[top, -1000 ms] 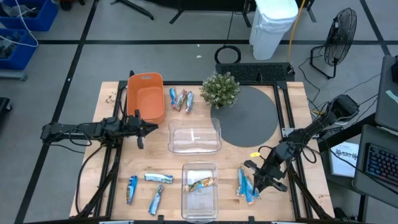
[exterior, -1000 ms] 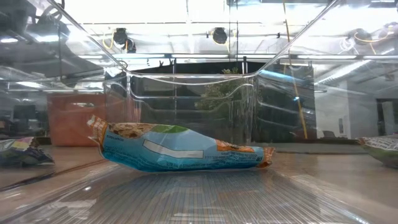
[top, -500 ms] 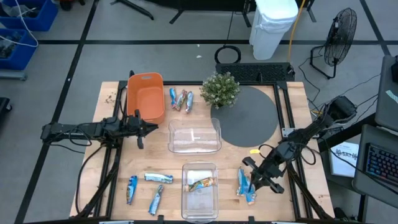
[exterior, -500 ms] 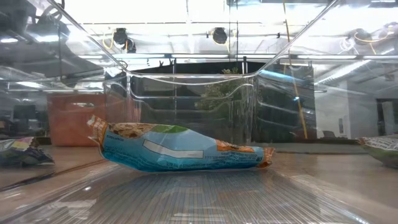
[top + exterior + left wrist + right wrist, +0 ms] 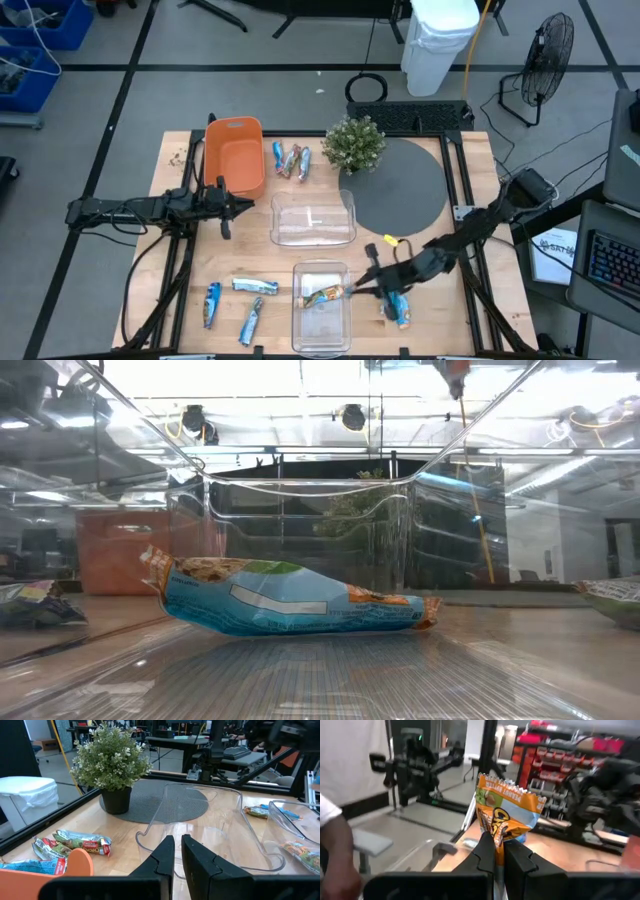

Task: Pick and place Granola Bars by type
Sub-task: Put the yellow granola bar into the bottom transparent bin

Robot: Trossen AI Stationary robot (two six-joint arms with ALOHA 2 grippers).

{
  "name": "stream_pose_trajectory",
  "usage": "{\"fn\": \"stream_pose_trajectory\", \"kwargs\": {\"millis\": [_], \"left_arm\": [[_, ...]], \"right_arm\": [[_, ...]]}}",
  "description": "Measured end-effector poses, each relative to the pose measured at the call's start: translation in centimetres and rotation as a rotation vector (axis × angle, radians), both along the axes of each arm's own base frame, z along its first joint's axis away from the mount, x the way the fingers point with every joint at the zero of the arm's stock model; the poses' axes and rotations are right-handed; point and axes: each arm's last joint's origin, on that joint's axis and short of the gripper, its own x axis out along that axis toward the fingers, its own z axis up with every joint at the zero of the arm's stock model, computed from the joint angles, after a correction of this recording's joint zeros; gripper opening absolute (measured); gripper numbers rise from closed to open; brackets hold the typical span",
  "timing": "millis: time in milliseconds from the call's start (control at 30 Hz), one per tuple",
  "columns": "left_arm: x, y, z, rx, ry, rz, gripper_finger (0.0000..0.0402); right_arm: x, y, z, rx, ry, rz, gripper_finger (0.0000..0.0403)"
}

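R hand (image 5: 495,851) clenched on bar (image 5: 506,814), clear bin (image 5: 321,318) just beside it; L hand (image 5: 178,851) clenched, empty

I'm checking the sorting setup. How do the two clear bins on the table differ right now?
The clear bin nearer the front edge holds one granola bar; the clear bin in the middle of the table holds none. The front bin's long side runs front to back, the middle bin's runs left to right. The right gripper, shut on another granola bar, is at the front bin's rim; no gripper is over the middle bin. Both are transparent plastic.
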Motion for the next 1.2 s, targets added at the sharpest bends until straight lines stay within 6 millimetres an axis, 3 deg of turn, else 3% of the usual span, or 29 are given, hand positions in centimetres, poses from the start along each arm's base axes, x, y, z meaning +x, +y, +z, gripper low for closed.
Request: {"fn": "stream_pose_trajectory", "kwargs": {"millis": [200,400,633,933,1200], "left_arm": [[0.0,0.0,0.0,0.0,0.001,0.0,0.0037],[0.0,0.0,0.0,0.0,0.002,0.0,0.0037],[0.0,0.0,0.0,0.0,0.0,-0.001,0.0037],[0.0,0.0,0.0,0.0,0.0,-0.001,0.0037],[0.0,0.0,0.0,0.0,0.0,0.0,0.0037]], "right_arm": [[2.5,1.7,-0.2,-0.05,0.084,0.004,0.0008],[4.1,2.0,-0.9,-0.067,0.102,-0.011,0.0008],[5.3,1.4,-1.5,-0.014,0.144,0.093,0.0008],[6.1,-0.3,-2.2,0.022,0.236,0.029,0.0008],[6.1,-0.6,-2.5,0.01,0.266,0.018,0.0008]]}}
